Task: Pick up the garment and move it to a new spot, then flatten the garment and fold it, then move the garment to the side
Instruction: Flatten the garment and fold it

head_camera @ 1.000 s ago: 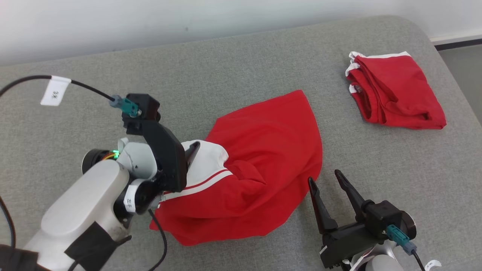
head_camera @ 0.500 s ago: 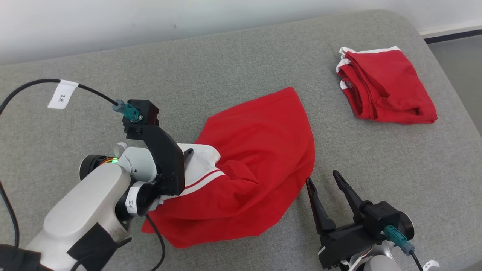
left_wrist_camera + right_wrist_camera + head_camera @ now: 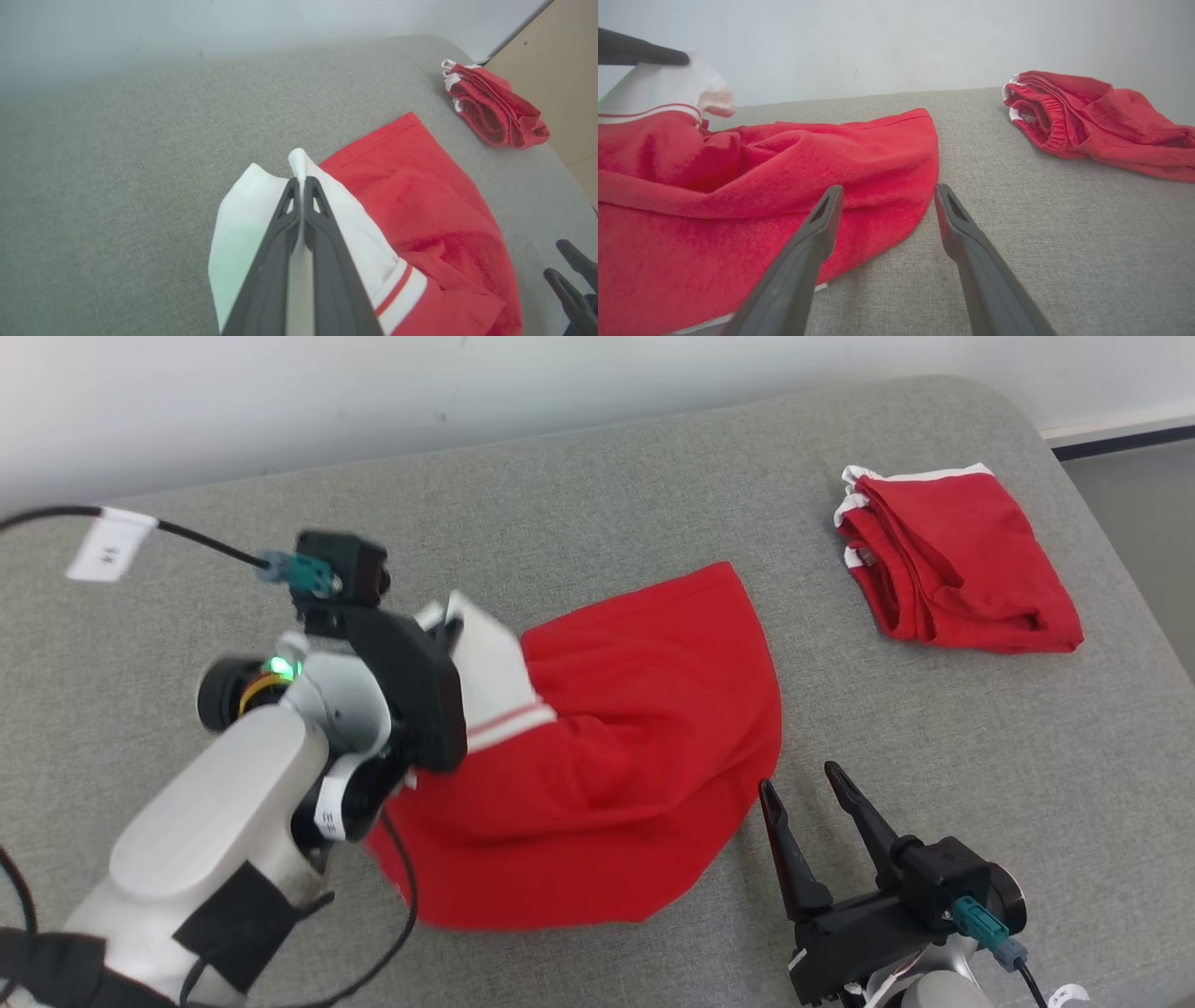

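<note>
Grips the garment (image 3: pixel 635 737) by its white sleeve (image 3: pixel 243 219) with the left end effector (image 3: pixel 302 179). Fingers clenched there, with a ridge of white cloth pinched between the tips and poking out just past them. Holds that sleeve up off the table (image 3: pixel 579 495), at the garment's left end in the head view. Just below the grip, a white band (image 3: pixel 397 294) with one red stripe, where the sleeve meets the red body.

Elsewhere on the garment, red cloth slumped in loose folds on the grey table, near its middle, with a stitched hem along the far edge.

Right end effector (image 3: pixel 798 777) released: fingers spread wide, with nothing between them. In the head view, tips just beside the garment's near right edge, pointing away from the robot. In the right wrist view, left finger drawn across the red cloth; touching or not, cannot tell.

Well apart, near the table's far right corner, a second red piece (image 3: pixel 962 560), folded, with white trim along one side.

From the left wrist, a black cable (image 3: pixel 201 539) with a white tag arching off to the left. Behind the table, a pale wall (image 3: pixel 467 392).
</note>
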`<state>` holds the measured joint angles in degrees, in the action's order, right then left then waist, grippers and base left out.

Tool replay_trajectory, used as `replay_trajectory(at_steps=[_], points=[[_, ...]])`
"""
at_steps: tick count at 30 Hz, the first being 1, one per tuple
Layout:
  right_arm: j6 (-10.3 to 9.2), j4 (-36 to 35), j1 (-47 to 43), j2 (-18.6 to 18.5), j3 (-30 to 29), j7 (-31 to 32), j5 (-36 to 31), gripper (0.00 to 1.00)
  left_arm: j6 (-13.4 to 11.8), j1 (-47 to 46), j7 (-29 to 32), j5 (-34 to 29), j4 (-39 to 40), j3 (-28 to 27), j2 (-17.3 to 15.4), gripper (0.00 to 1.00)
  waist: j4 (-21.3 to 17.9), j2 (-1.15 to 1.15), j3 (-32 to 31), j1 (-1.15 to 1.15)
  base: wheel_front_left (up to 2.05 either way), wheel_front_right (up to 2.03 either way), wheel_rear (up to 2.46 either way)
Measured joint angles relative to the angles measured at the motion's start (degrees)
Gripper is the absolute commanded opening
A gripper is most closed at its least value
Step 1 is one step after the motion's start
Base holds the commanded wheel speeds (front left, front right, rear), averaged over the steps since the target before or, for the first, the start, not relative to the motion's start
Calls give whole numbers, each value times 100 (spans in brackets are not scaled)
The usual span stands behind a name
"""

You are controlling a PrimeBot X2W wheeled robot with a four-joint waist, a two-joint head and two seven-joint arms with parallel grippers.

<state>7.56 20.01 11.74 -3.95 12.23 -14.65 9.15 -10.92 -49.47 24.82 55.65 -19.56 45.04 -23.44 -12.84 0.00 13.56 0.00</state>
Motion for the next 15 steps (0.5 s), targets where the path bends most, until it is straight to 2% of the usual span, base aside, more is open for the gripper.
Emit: replay_trajectory(at_steps=[5, 10, 15], points=[[0, 16, 7, 0, 34, 0, 0, 100, 243, -440, -1234, -371, 89, -283, 214, 0, 5, 0, -46, 0, 0, 0, 0], [0, 56, 15, 4, 59, -1, 22, 100, 503, -1237, -2388, -955, 176, -368, 581, 0, -37, 0, -69, 0, 0, 0, 0], [0, 80, 12, 11, 56, -5, 32, 100, 646, -2036, -3247, -1419, 360, -405, 970, 0, -90, 0, -138, 0, 0, 0, 0]])
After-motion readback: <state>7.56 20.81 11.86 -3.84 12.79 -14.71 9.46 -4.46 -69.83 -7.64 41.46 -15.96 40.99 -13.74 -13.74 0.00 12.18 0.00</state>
